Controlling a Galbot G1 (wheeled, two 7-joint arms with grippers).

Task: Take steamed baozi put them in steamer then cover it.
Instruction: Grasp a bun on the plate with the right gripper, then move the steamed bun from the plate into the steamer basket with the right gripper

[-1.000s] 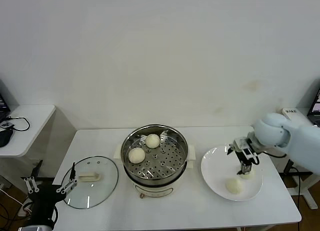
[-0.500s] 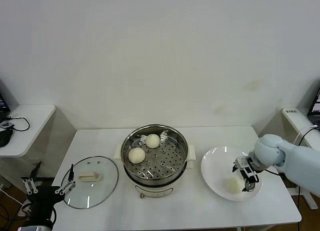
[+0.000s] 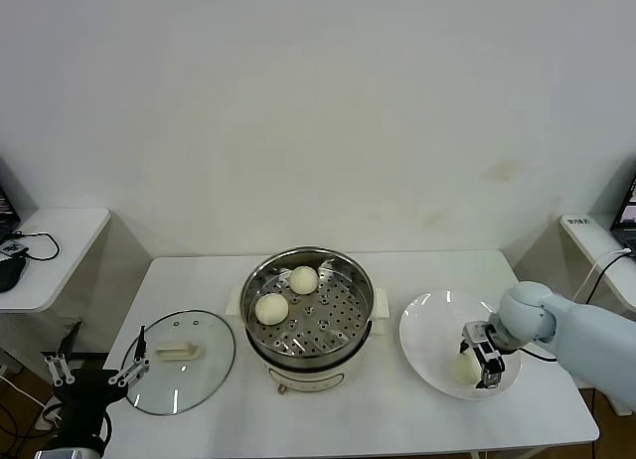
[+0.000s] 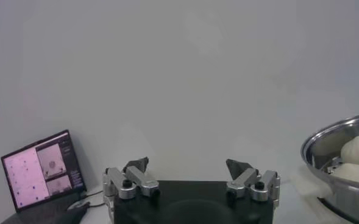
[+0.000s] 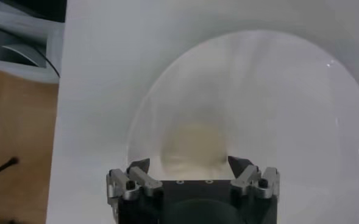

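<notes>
The steamer [image 3: 343, 352] stands mid-table with two baozi, one at the back [image 3: 303, 279] and one at the left [image 3: 271, 308], on its perforated tray. The cover [image 3: 181, 360] lies flat on the table left of it. My right gripper [image 3: 478, 364] is low over the white plate [image 3: 427, 325], open, with its jaws on either side of a baozi [image 3: 462, 369]. In the right wrist view that baozi [image 5: 194, 145] sits between the open fingertips of the right gripper [image 5: 189, 164]. A fourth baozi does not show. My left gripper [image 3: 97, 373] is open and parked beyond the table's front left corner.
The plate [image 5: 277, 91] lies near the table's right edge. The left wrist view shows the left gripper [image 4: 187, 166], the steamer's rim [image 4: 325, 143] and a laptop [image 4: 42, 170] beyond. A small side table [image 3: 45, 250] stands at the left.
My right gripper has moved from the plate's far right towards its front and come down around the nearer baozi. The left arm has not moved.
</notes>
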